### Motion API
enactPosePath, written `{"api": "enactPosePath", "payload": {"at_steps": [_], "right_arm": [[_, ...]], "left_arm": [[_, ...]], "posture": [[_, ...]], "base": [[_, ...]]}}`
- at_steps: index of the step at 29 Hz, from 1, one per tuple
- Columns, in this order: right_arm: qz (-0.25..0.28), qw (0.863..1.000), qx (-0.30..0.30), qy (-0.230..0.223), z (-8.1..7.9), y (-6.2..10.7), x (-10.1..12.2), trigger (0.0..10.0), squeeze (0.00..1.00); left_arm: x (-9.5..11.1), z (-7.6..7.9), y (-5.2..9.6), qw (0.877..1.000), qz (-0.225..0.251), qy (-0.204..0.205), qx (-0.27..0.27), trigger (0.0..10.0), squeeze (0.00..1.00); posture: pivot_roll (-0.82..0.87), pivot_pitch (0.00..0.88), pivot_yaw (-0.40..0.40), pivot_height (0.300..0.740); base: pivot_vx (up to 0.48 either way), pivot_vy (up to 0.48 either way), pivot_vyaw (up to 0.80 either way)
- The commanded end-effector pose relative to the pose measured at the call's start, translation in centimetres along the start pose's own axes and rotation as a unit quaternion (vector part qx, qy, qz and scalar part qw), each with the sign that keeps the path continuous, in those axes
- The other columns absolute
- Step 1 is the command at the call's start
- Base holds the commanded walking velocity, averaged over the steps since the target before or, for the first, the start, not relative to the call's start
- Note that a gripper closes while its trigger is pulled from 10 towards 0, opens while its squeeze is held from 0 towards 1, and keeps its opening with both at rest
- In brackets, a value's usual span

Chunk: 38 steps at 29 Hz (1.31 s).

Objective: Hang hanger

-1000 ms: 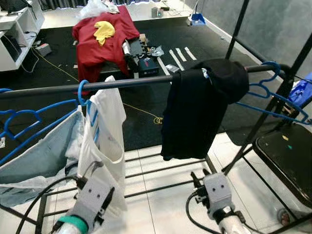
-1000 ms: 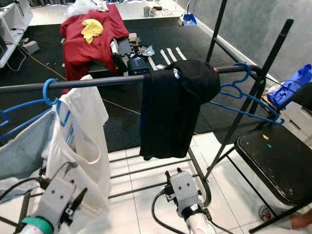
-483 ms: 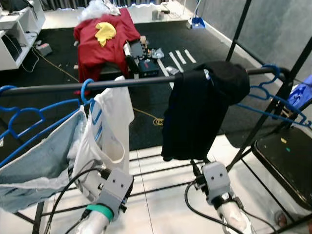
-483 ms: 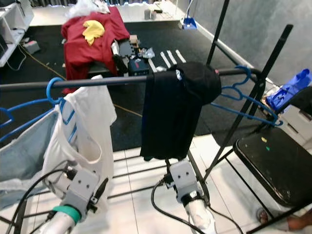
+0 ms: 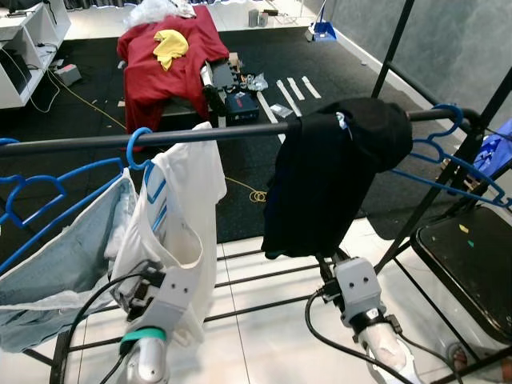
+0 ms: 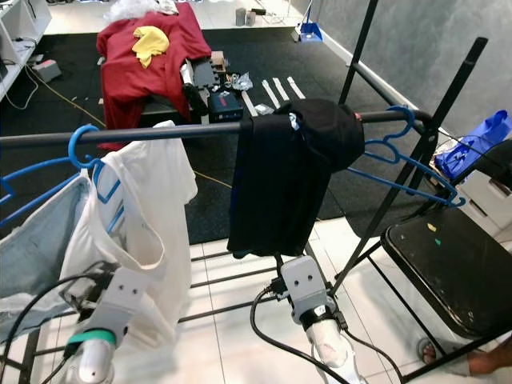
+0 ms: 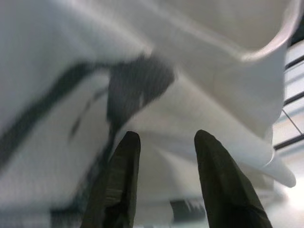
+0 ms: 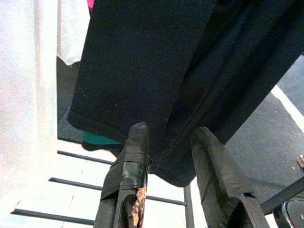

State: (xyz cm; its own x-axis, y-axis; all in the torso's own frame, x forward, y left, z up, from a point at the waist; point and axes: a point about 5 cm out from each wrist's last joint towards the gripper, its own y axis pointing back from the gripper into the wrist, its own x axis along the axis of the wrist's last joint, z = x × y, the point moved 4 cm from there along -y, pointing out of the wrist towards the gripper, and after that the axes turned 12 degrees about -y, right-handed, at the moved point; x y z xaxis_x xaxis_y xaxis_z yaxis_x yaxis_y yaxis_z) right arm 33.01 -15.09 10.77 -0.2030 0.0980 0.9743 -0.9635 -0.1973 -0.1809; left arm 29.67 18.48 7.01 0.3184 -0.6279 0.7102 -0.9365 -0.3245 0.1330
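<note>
hanger [image 5: 138, 149] with white shirt [image 5: 180, 216] hooks the rail [image 5: 240, 133]; below the rail, left hand [image 7: 161, 156] and right hand [image 8: 168, 156] gape empty and could snag cloth, tugging it off.

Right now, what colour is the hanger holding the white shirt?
Blue. The hanger under the white shirt shows best in the right eye view.

I see a matt dark metal rail [image 5: 224, 134] carrying smooth blue plastic hangers [image 5: 138, 150]. A white T-shirt [image 5: 182, 224] of thin, soft cloth hangs beside a matt black cloth garment [image 5: 320, 184]. Pale blue cloth [image 5: 64, 264] looks limp and slightly rough. The floor tiles [image 5: 256, 336] are glossy white; the carpet [image 5: 96, 112] is coarse and dark. The chair seat [image 5: 468, 260] looks smooth black.
</note>
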Motion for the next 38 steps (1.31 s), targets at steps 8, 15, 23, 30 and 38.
{"api": "enactPosePath", "payload": {"at_steps": [8,15,23,30,38], "right_arm": [[-0.003,1.000,-0.002,-0.003,0.1,0.3,-0.4,10.0,0.00],[0.001,1.000,0.003,-0.002,-0.1,-0.2,-0.1,10.0,0.00],[0.004,1.000,-0.003,-0.002,0.1,0.0,0.0,10.0,0.00],[0.004,1.000,-0.006,0.000,0.4,0.2,-0.1,10.0,0.00],[0.009,0.998,0.063,-0.018,-1.8,0.1,0.3,10.0,0.00]], "left_arm": [[-0.9,2.8,0.8,0.989,-0.059,0.105,-0.082,10.0,0.00],[2.1,3.9,-0.1,0.964,-0.070,0.227,-0.118,10.0,0.00],[3.3,-0.2,-1.6,0.988,-0.016,0.153,0.013,10.0,0.00],[3.4,-1.6,-0.9,0.989,-0.002,0.148,0.022,10.0,0.00],[2.9,-1.8,-0.2,0.988,-0.009,0.150,0.018,10.0,0.00]], "posture": [[-0.15,0.198,0.043,0.740],[-0.15,0.202,0.040,0.740],[-0.17,0.200,0.048,0.740],[-0.17,0.199,0.049,0.740],[-0.16,0.188,0.041,0.740]], "base": [[0.000,0.000,0.00],[0.000,0.000,0.00],[0.000,0.000,0.00],[0.000,0.000,0.00],[0.000,0.000,0.00]]}}
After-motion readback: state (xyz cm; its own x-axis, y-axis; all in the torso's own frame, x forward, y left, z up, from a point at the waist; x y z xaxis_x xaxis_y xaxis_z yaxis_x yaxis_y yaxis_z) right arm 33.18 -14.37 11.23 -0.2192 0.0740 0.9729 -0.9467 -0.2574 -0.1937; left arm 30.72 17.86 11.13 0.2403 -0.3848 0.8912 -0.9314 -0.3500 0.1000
